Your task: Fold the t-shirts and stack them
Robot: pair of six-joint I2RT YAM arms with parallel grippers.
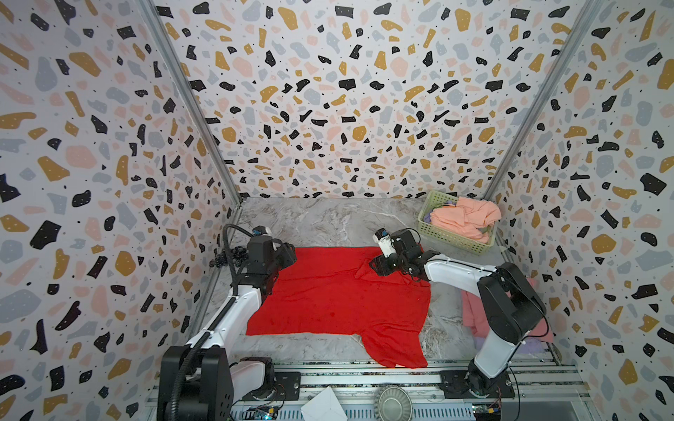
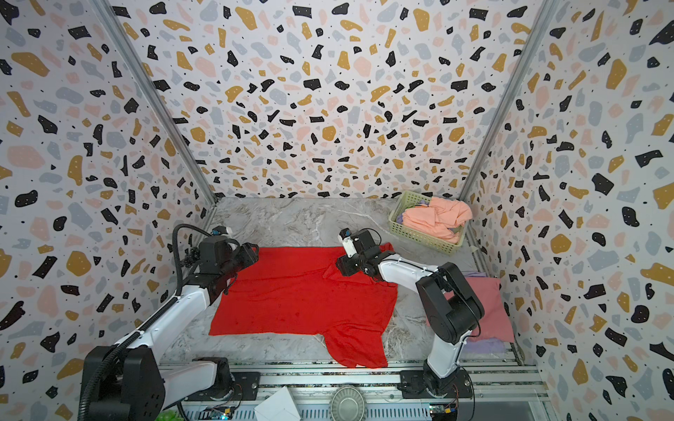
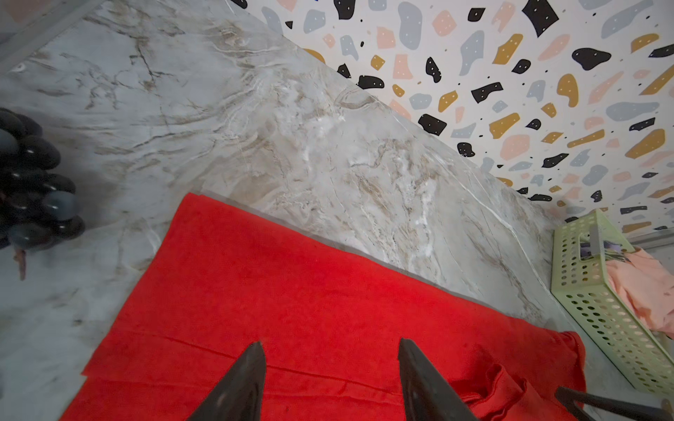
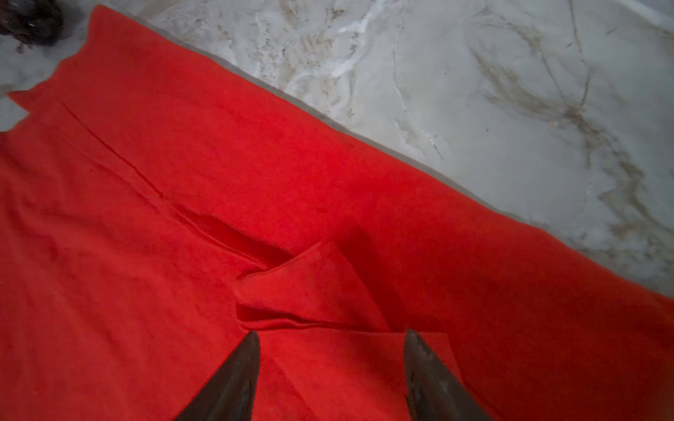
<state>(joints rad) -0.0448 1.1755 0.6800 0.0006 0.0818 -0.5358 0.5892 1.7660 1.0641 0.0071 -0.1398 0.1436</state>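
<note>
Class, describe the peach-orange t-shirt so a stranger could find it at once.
Start at the marble table's far right corner, where a pale green lattice basket stands. The peach-orange t-shirt lies crumpled on top inside it, unlike the red t-shirt spread flat mid-table.

Red t-shirt (image 1: 335,291): soft matt cloth with a fine nap, creased where a corner folds over near my right gripper (image 4: 330,339).
Peach-orange t-shirt (image 1: 461,218): thin matt cloth, rumpled.
Dusty pink t-shirt (image 2: 490,310): smooth matt cloth, lying flat.
Basket (image 1: 452,238): pale green plastic, perforated, slightly sheened.
Table (image 1: 328,222): grey marble-look surface, smooth, with a faint satin gloss.
Walls (image 1: 346,109): matt printed terrazzo-pattern panels.
My fingers (image 3: 240,382): dark, matt, hard-looking, lightly scuffed.
My arms (image 1: 233,320): glossy white shells with matt black housings.
Grapes (image 3: 36,189): dark, smooth, glossy skins.
Front rail (image 1: 364,379): bare brushed metal.
</note>
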